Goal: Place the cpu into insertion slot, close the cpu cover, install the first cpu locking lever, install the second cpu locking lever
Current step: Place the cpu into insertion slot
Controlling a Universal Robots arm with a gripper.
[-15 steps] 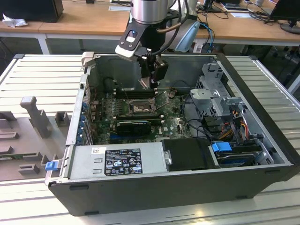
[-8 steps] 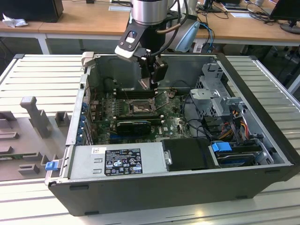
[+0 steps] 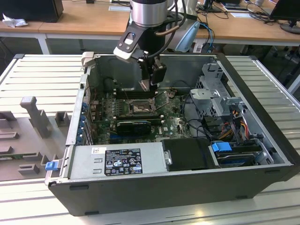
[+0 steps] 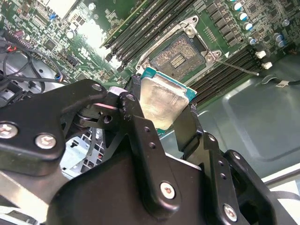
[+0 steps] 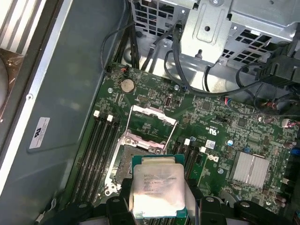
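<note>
One black gripper [image 4: 161, 115], two fingers [image 4: 136, 117] pinching one silvery square cpu [image 5: 157, 187] above one dark-framed insertion slot [image 4: 180, 55]; one metal cpu cover [image 5: 152, 123] raised.

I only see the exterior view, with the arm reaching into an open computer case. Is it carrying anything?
Observer: Yes. In the second wrist view the gripper is shut on the cpu, a flat silvery square.
Operator: Is its socket ready for it?
Observer: In the first wrist view the cpu cover stands swung open off the insertion slot.
</note>
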